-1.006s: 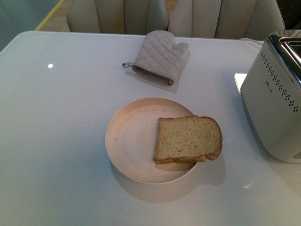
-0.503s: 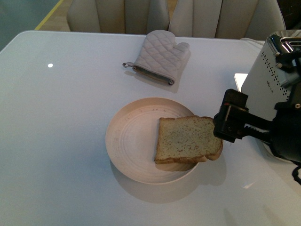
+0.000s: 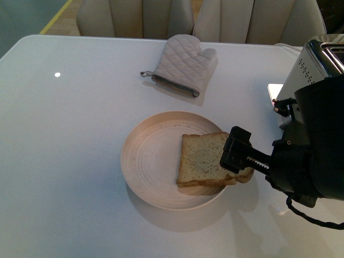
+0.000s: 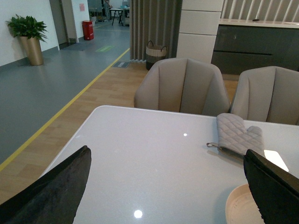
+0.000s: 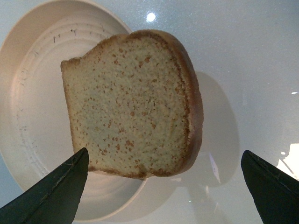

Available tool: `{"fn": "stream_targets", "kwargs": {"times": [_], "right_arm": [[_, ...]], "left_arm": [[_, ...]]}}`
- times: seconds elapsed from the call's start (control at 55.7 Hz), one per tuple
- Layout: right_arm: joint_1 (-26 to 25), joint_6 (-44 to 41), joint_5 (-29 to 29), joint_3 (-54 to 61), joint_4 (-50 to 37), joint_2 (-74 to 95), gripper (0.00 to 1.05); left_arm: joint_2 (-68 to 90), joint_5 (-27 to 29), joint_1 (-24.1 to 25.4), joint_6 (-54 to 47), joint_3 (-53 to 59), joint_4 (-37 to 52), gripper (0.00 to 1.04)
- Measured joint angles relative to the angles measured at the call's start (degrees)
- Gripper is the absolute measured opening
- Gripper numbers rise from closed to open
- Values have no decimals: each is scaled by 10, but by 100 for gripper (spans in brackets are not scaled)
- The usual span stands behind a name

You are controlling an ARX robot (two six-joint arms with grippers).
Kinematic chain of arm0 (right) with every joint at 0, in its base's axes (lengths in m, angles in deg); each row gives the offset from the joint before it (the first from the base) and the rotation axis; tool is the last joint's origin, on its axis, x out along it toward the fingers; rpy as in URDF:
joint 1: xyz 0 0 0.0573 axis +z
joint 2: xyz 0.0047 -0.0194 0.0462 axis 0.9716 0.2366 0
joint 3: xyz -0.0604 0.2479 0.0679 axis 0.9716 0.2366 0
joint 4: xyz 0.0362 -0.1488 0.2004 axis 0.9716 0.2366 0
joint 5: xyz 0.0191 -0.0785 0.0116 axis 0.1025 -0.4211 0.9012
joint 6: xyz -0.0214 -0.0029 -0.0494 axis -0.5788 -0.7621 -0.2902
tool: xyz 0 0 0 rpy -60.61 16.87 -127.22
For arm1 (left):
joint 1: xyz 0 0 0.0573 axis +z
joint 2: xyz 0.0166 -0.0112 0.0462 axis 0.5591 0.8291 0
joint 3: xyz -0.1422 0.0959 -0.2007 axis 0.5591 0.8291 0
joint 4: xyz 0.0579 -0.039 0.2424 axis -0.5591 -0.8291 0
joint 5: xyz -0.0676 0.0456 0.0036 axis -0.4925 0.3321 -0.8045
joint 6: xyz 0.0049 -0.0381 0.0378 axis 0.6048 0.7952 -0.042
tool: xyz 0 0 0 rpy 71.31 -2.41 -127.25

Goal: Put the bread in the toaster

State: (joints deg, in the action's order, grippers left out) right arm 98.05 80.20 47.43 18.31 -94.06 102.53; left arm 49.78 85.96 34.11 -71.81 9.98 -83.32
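The bread [image 3: 203, 158] is a tan slice with a brown crust, lying on the right side of the round cream plate [image 3: 145, 161], its rounded end hanging over the rim. It fills the right wrist view [image 5: 131, 102]. My right gripper [image 3: 236, 153] is open and hovers above the slice's right end; in its own view the gripper [image 5: 163, 186] holds nothing. The silver toaster [image 3: 309, 62] stands at the right edge, largely hidden by my right arm. My left gripper [image 4: 168, 186] is open and empty over bare table, out of the front view.
A quilted grey oven mitt [image 3: 180, 64] lies behind the plate, also in the left wrist view [image 4: 236, 135]. Beige chairs [image 3: 161, 16] stand along the table's far edge. The plate's rim [image 4: 236, 205] shows in the left wrist view.
My right arm has come in from the right and moved left, so its open gripper now sits over the bread's right end. The bread and plate have not moved.
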Motion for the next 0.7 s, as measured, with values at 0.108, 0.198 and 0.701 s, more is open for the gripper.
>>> {"fn": "stream_targets", "kwargs": {"times": [0.108, 0.198, 0.701], "right_arm": [[-1, -1, 2, -14, -21, 31, 96], [-1, -7, 6, -24, -39, 50, 96], [-5, -15, 26, -49, -63, 83, 67]], "left_arm": [[0, 0, 0, 0, 0, 0, 97], [0, 0, 0, 0, 0, 0, 97], [0, 0, 0, 0, 0, 0, 97]]}}
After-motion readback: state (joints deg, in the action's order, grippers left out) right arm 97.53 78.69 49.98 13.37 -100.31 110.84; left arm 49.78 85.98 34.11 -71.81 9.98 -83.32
